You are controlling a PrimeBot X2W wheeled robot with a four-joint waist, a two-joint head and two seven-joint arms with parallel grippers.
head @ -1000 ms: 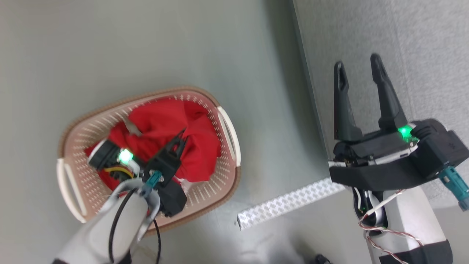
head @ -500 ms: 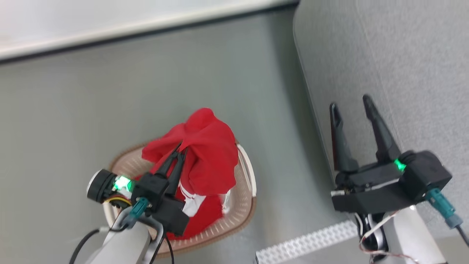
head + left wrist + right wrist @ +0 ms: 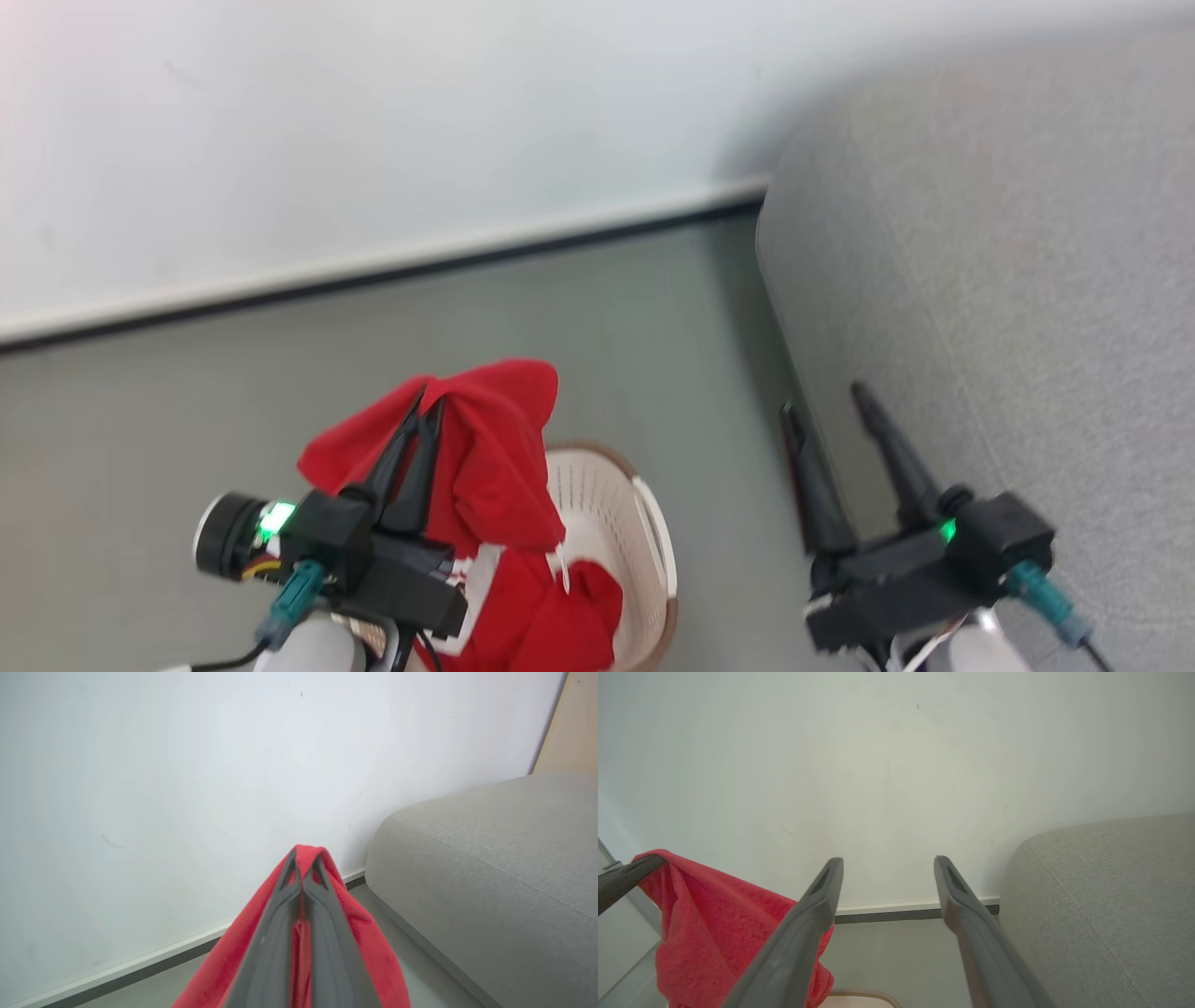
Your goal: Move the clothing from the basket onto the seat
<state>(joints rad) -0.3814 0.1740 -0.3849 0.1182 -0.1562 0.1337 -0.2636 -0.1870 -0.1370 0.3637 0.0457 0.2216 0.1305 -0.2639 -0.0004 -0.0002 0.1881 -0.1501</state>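
Clothing: I see a red garment (image 3: 485,439) lifted above the basket (image 3: 602,504). Its lower folds, with white striped trim, hang down inside the basket.

Risk, slip: the cloth looks draped over the fingertips more than bitten deep. A quick swing toward the seat (image 3: 1027,280) could let it slide off onto the floor (image 3: 280,373).

Risk, snag: the hanging tail sits low against the basket wall. If I carry it sideways before it clears the rim, I judge it could catch and drag or tip the light basket.

Risk, tangle: I cannot tell whether the red mass at the basket bottom is this garment's tail or a second piece. If they are knotted, both may rise and the extra weight could pull the hold loose.

Clothing vs left gripper: the left gripper (image 3: 429,399) has its fingers pressed together, pinching a fold of the clothing. Red cloth falls on both sides of the fingers and mostly below and to their right in the head view.

Right gripper: the right gripper (image 3: 823,397) is spread wide and holds nothing. It stands between basket and seat edge, well apart from the cloth.

Risk, crossing: I think a trailing tail could brush those spread fingers on the way over.

Seat: it lies to the right, beyond the right gripper, with no clothing visible on it.
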